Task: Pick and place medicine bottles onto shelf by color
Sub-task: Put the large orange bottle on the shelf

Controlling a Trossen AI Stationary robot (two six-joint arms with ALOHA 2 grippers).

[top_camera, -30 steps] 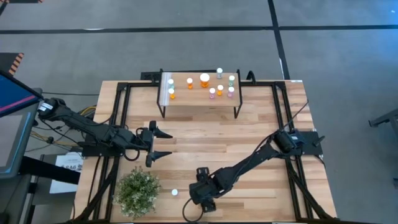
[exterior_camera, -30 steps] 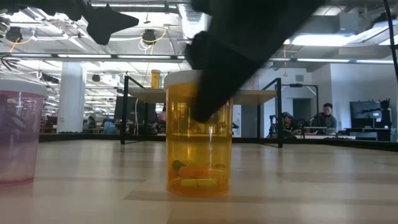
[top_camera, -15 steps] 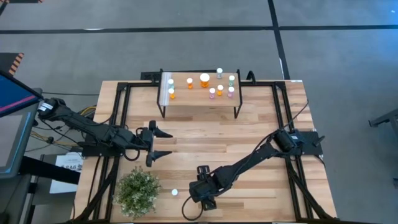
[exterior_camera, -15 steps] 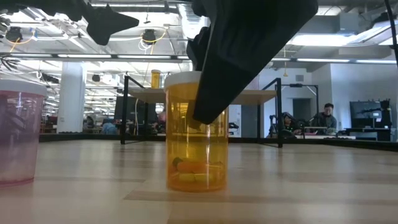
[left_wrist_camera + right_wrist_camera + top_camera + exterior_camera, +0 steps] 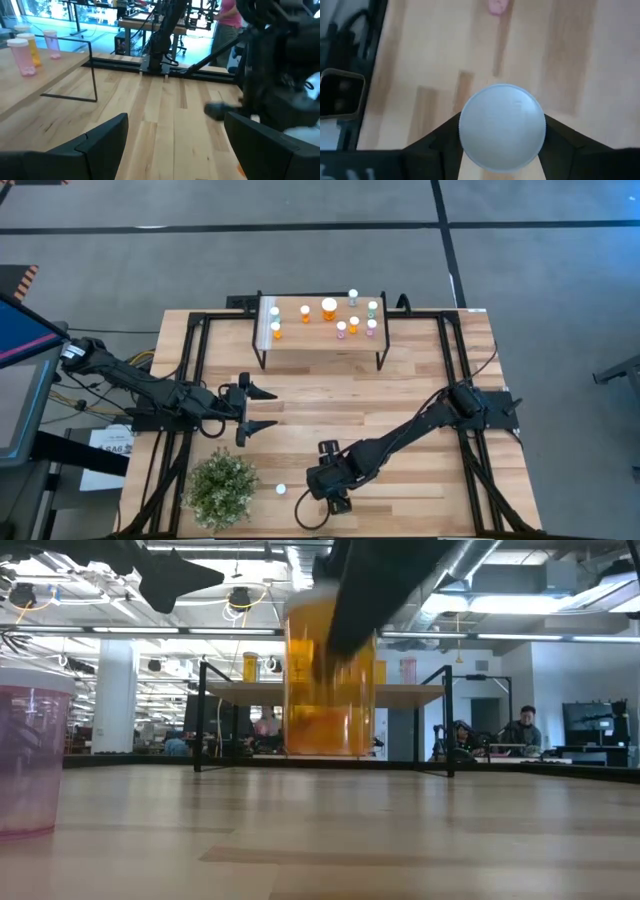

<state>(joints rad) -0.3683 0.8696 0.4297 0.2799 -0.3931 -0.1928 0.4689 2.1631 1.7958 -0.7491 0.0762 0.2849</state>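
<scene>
Now we see an orange bottle (image 5: pixel 328 680) hanging clear of the tabletop (image 5: pixel 400 830), clamped by its body between the right gripper (image 5: pixel 334 489) fingers near the table's front edge, beside the green plant (image 5: pixel 221 488). Farther back, the shelf (image 5: pixel 320 340) carries other bottles. Our left gripper (image 5: pixel 262 409) waits over the table's left side, fingers spread and empty.

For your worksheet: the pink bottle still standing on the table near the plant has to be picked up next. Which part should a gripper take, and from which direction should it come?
Probably from straight above, fingers closing on opposite sides of the body just under the cap. The pink bottle stands upright and is round, so any pair of sides should do. The plant stands close beside it, so a level approach from that side looks crowded.
</scene>
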